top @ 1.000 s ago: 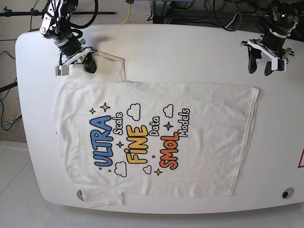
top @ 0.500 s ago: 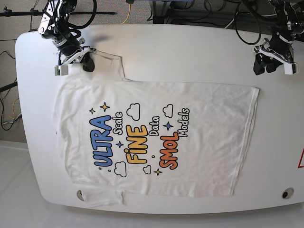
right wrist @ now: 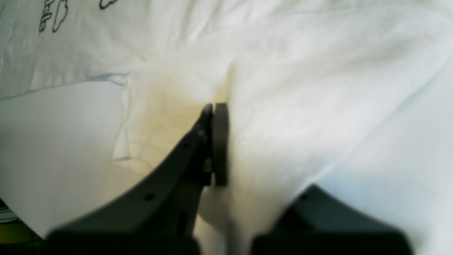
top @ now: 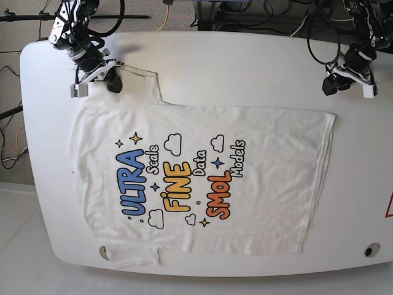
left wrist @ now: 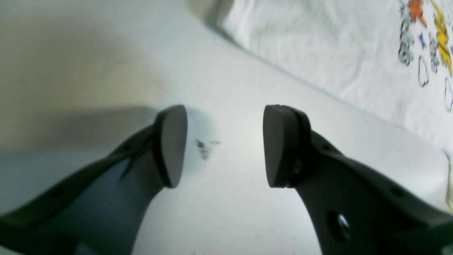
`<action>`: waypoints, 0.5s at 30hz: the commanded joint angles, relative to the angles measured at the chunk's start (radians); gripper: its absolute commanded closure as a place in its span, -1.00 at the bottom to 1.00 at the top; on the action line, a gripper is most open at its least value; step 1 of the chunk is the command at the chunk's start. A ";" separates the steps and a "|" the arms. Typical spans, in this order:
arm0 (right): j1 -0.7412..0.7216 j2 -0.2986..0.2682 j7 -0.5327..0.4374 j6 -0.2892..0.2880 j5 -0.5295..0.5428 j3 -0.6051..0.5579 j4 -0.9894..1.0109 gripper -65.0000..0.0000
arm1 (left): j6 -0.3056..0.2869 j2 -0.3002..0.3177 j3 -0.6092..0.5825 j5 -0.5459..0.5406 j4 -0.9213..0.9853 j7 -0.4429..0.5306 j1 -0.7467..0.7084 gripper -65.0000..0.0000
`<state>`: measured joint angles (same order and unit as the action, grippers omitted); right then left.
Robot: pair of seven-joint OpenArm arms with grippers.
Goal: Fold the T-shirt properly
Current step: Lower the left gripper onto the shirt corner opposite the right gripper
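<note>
The T-shirt (top: 202,178) lies spread flat, print up, across the middle of the white counter (top: 245,61). Its hem runs toward the counter's right edge, and its collar end lies toward the left edge. 1 sleeve reaches up toward the far left corner, and the other reaches toward the near edge.

The step in hand looks like the first grasp of the fold. The right gripper (top: 110,77), at the far left corner of the counter, has its fingers (right wrist: 216,141) pressed together on the fabric of that upper sleeve, and the cloth bunches around them in the wrist view. The left gripper (top: 349,83) hangs above bare counter near the far right corner, just beyond the hem corner, with its fingers (left wrist: 171,145) spread and nothing between them.

The next move probably calls for the left gripper to come down on the far hem corner and pinch it. Both arms could then carry the far edge of the shirt toward the near edge together. If only 1 end is lifted, the cloth would likely skew.

There is broad bare counter along the far edge and on the right side. Room is tight at the near edge, where the shirt reaches almost to the rim and the lower sleeve just reaches it.
</note>
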<state>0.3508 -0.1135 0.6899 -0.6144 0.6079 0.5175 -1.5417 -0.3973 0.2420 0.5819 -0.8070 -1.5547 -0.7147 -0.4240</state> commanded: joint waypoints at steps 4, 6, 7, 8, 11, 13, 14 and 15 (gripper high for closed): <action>0.009 -0.008 0.034 0.008 -0.026 0.001 -0.005 1.00 | -0.013 0.018 -0.007 -0.023 0.022 0.007 0.032 0.00; 0.005 -0.008 0.030 0.011 -0.021 0.005 -0.007 1.00 | -0.012 0.022 -0.030 -0.010 0.039 -0.001 0.060 0.02; 0.006 -0.009 0.030 0.011 -0.021 0.005 -0.008 1.00 | -0.012 0.023 -0.036 -0.009 0.045 -0.001 0.065 0.02; 0.006 -0.009 0.031 0.012 -0.020 0.006 -0.008 1.00 | -0.012 0.023 -0.042 -0.008 0.051 -0.001 0.070 0.02; 0.006 -0.009 0.030 0.011 -0.020 0.006 -0.009 1.00 | -0.015 0.024 -0.063 -0.003 0.066 0.000 0.083 0.02; 0.006 -0.008 0.031 0.010 -0.020 0.005 -0.010 1.00 | -0.021 0.025 -0.076 -0.003 0.075 -0.001 0.089 0.02; 0.005 -0.008 0.031 0.010 -0.020 0.005 -0.011 1.00 | -0.025 0.025 -0.082 -0.004 0.078 -0.001 0.092 0.02; 0.005 -0.008 0.030 0.006 -0.017 0.003 -0.012 1.00 | -0.033 0.026 -0.083 -0.016 0.090 -0.003 0.091 0.02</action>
<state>0.3500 -0.1135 0.6914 -0.6136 0.6109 0.5190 -1.5433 -0.4179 0.2535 0.4980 -0.8062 -1.4712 -0.7136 -0.3305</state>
